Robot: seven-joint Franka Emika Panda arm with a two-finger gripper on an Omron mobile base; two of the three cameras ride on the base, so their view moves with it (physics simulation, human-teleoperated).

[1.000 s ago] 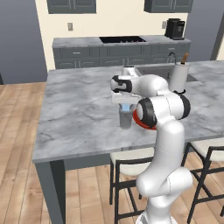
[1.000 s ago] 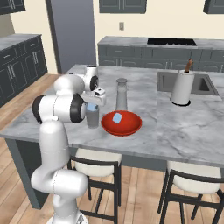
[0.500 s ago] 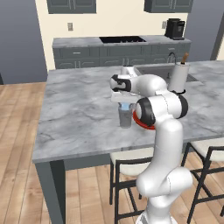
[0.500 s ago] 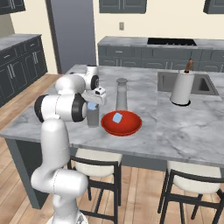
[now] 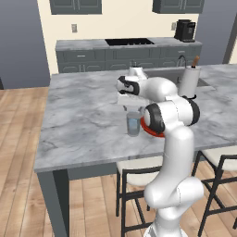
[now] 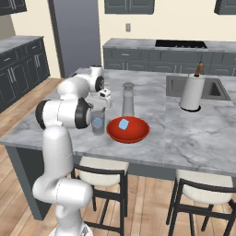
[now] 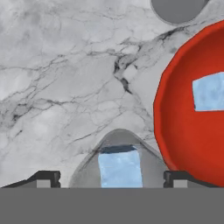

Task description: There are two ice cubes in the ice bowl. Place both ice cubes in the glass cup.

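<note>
Jaws now stand spread above the cup [image 7: 118, 164], having just let go: 1 cube [image 7: 120, 169] sits inside it. Second cube [image 7: 210, 92] lies in the red bowl [image 7: 175, 131] beside the cup on the surface [image 7: 57, 78], so half the job remains.

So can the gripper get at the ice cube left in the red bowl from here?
Probably yes: the gripper is open above the glass cup, and the cube lies uncovered in the adjacent bowl.

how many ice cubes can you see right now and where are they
2. One pale-blue translucent ice cube sits inside the small grey translucent glass cup; the other ice cube lies in the wide shallow red bowl.
</note>
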